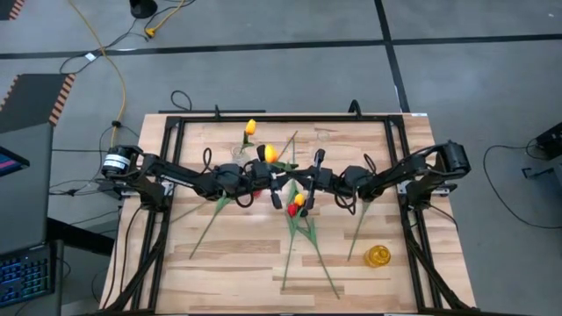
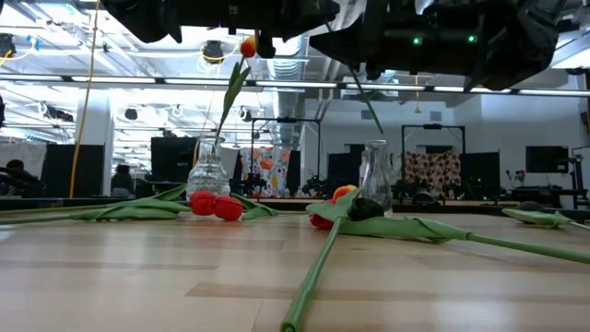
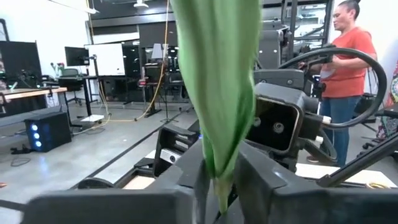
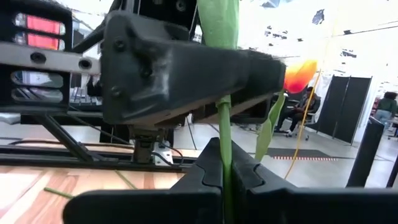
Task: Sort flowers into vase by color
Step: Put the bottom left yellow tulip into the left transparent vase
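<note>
Green stem sits pinched in my right hand (image 4: 225,177), fingers clamped so the yellow tulip (image 1: 268,153) hangs steady above the tabletop (image 1: 246,263). My left hand (image 3: 219,180) closes around the same stem's leaf, a handover I judge. One vase (image 2: 207,170) already holds a flower; others lie flat.

The setting is a robotics laboratory or open workshop hall. The wooden table (image 1: 263,263) stands on a grey concrete floor marked with black tape lines. Beyond the table, a yellow cable (image 1: 118,66) runs across the floor. To the table's left stands a keyboard (image 1: 22,272). Behind the table are exposed ceiling ducts (image 2: 304,88), strip lights, monitors (image 3: 78,56) on workbenches and a standing person (image 3: 348,68).
</note>
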`<move>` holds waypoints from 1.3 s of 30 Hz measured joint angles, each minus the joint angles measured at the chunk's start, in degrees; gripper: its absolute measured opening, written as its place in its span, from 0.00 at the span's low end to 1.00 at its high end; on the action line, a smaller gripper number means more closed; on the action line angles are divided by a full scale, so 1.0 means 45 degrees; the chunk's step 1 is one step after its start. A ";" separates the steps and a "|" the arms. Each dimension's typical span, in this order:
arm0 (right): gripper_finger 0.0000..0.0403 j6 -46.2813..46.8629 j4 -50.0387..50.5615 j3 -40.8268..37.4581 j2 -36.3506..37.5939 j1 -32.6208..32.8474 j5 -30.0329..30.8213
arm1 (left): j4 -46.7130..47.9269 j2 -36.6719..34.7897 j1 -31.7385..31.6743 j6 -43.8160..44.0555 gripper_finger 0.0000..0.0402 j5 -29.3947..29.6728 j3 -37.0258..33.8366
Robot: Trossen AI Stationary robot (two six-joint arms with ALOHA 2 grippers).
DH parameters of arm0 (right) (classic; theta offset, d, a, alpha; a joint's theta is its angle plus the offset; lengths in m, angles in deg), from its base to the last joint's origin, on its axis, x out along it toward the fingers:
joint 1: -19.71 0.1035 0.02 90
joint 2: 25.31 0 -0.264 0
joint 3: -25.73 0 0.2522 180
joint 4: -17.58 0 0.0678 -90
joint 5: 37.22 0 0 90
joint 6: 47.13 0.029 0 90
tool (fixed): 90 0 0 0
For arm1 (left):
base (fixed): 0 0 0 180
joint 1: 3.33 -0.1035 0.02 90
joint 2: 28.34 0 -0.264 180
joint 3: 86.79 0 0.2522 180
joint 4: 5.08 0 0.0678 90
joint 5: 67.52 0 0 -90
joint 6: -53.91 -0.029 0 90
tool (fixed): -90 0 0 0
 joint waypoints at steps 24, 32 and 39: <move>0.51 0.0912 0.1149 -0.0005 0.0015 0.0005 0.0034 | 0.3279 -0.1708 0.0000 0.0104 0.01 0.0674 0.0005; 0.58 0.0949 0.1996 -0.0005 0.0015 0.0000 0.0034 | 0.7068 -0.4023 0.0000 0.0754 0.01 0.1186 0.0005; 0.58 0.0947 0.2514 -0.0005 0.0015 0.0000 0.0049 | 0.9312 -0.6203 0.0000 0.0785 0.01 0.1241 0.0005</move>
